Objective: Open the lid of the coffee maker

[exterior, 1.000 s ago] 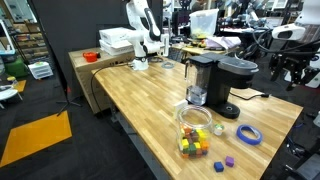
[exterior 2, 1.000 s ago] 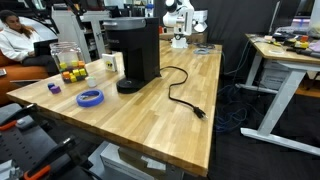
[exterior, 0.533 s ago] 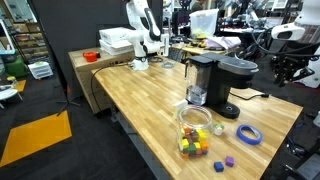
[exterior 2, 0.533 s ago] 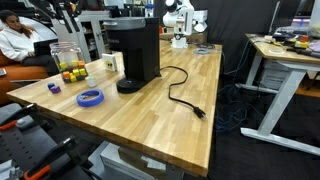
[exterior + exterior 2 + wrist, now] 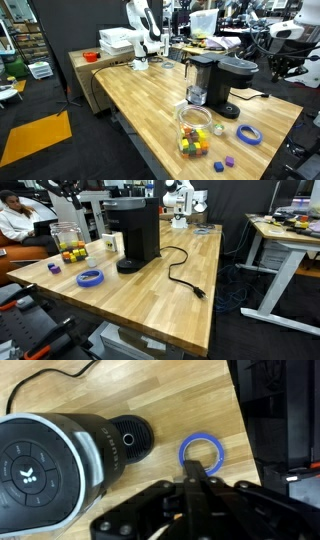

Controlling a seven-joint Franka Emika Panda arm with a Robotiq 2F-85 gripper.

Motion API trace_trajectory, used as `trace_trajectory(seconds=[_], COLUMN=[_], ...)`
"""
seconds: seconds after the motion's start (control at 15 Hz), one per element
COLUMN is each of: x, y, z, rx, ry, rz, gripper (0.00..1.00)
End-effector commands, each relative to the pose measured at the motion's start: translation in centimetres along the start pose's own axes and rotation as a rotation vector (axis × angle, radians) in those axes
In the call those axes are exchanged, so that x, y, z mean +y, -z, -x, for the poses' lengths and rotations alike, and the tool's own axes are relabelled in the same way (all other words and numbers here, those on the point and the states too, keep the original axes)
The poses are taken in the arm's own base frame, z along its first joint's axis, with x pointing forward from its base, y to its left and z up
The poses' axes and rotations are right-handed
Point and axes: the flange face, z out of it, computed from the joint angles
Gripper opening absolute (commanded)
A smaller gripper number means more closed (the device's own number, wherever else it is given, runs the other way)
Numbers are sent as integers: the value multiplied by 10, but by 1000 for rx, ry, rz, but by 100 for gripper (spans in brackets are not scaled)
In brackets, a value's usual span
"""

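Wooden table standing in cluttered lab, carrying coffee maker, with jar of coloured blocks sitting just beside it. Wrist view looking straight down: lid filling left side, lying closed on brew head. Gripper hanging above table, jaws pressed together, gripping nothing, tips showing right of lid and apart from it. Blue tape ring lying on wood, showing just past tips. Cord trailing across table.
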Motion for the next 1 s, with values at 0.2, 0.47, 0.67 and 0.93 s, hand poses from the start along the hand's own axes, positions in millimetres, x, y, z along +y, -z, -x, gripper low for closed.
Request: trace_trajectory(seconds=[0.2,0.47,0.67,0.93], x=[8,12,13,21], y=[-6,-10,-15,-22], z=[-3,-2,-4,-3], rx=[-65,-68,-53,-42], ry=[72,59,48,35], rz=[86,109,109,119], gripper=[0,0,0,0])
